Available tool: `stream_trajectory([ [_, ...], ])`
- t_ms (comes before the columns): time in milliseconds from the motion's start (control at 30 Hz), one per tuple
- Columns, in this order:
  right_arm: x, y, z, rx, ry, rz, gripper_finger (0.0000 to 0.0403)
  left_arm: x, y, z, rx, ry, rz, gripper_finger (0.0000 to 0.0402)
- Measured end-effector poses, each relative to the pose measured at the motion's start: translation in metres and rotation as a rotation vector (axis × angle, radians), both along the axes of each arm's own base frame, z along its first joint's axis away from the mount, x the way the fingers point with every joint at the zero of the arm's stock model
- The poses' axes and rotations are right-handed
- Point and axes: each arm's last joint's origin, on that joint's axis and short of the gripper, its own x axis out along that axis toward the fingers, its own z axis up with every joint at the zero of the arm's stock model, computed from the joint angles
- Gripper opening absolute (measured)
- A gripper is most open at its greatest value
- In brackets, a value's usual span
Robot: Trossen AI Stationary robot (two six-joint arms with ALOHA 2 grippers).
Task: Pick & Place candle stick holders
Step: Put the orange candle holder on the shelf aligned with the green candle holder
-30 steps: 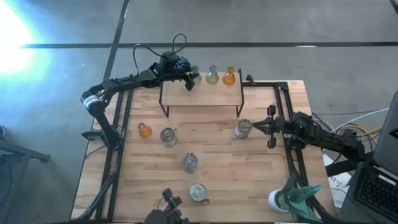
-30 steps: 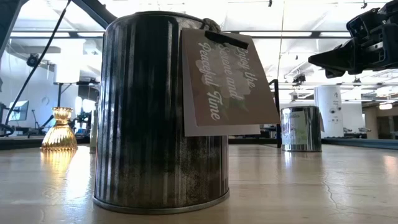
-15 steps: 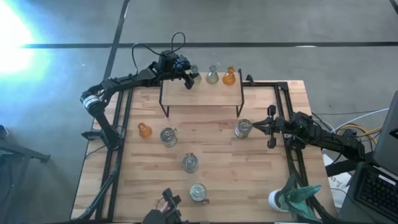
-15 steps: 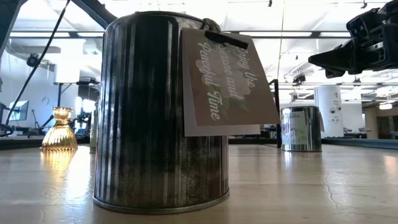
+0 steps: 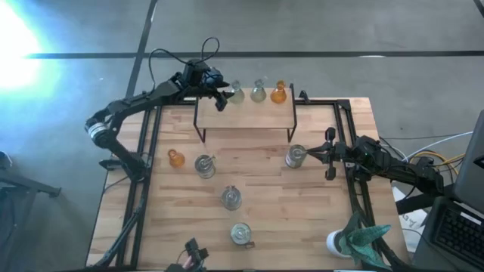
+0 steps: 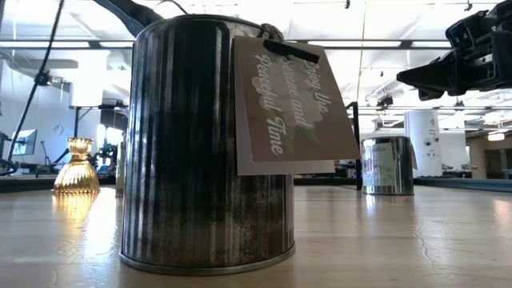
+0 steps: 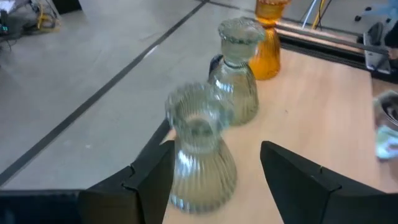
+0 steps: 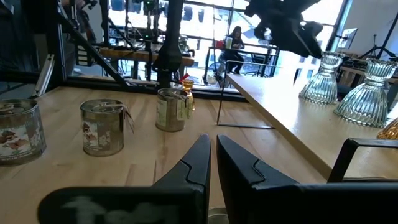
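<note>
Three small holders stand in a row on the far edge of the raised wooden shelf [image 5: 246, 117]: a pale green one [image 5: 237, 93], a second pale green one [image 5: 259, 93] and an amber one [image 5: 279, 93]. My left gripper [image 5: 221, 97] is open, just left of the first green holder [image 7: 200, 155], which stands upright ahead of the fingertips. An amber holder [image 5: 176, 159] and silvery jars [image 5: 204, 164] [image 5: 231, 198] [image 5: 240, 233] stand on the table. My right gripper [image 5: 316, 153] is shut, hovering beside and above another jar [image 5: 296, 156].
The shelf stands on thin black legs [image 5: 203, 136] over the table's far half. A teal spiky object on a white base [image 5: 361, 238] stands at the near right corner. Black rails [image 5: 348, 181] run along both side edges. Bare wood lies between the jars.
My left gripper has drawn back toward the table's left edge, away from the first pale green holder. The holder now shows in full, upright on the shelf beside the other green one. My right arm has kept still.
</note>
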Motion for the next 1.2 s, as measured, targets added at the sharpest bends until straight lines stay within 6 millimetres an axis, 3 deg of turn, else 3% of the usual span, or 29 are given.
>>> stream_trajectory([
  [233,0.000,0.000,0.000,0.000,0.000,0.000,0.0022,-0.034,-0.028,0.032,0.032,0.062,0.023,0.0241],
  [567,0.000,0.000,0.000,0.000,0.000,0.000,0.0022,-0.116,-0.099,0.063,-0.052,0.244,0.044,0.0241],
  [833,0.000,0.000,0.000,0.000,0.000,0.000,0.0022,-0.166,-0.144,0.058,-0.403,0.324,0.214,0.0240],
  [1200,0.000,0.000,0.000,0.000,0.000,0.001,0.0022,-0.185,-0.167,0.027,-0.773,0.539,0.436,0.0236],
])
